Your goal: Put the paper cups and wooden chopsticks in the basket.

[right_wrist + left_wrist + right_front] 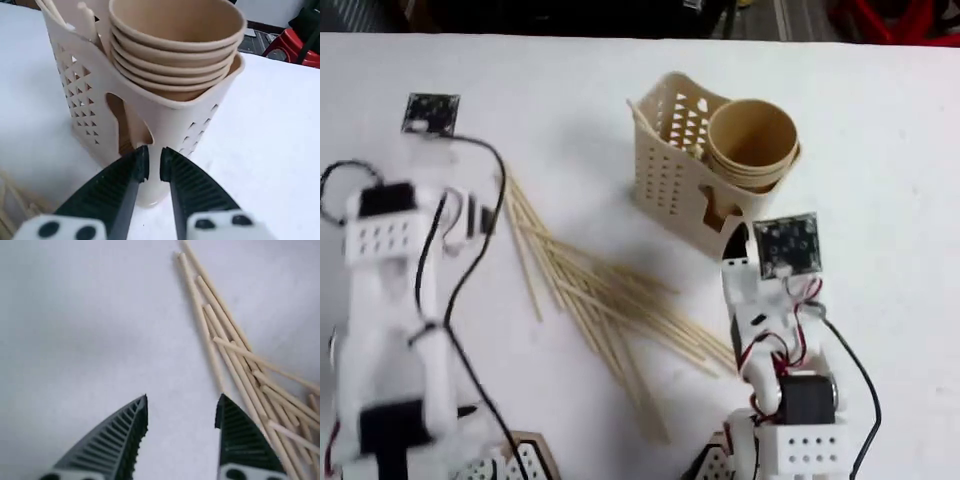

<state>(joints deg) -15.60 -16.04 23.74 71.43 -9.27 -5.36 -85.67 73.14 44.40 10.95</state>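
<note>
Paper cups (752, 140) sit nested in one stack inside the basket (665, 175), which stands toward the worktop's (890, 180) far edge. Wooden chopsticks (605, 300) lie fanned across the middle of the worktop, reaching toward the near edge.

From the left wrist, the left gripper (182, 407) is spread wide above bare worktop, holding nothing, with the chopsticks (235, 355) just beside one finger.

From the right wrist, the right gripper (152, 162) is narrowed to a sliver, empty, close to the basket's (95, 90) lower wall. The cups (175, 45) fill one compartment, and a few chopsticks (86, 20) stand in the other.
</note>
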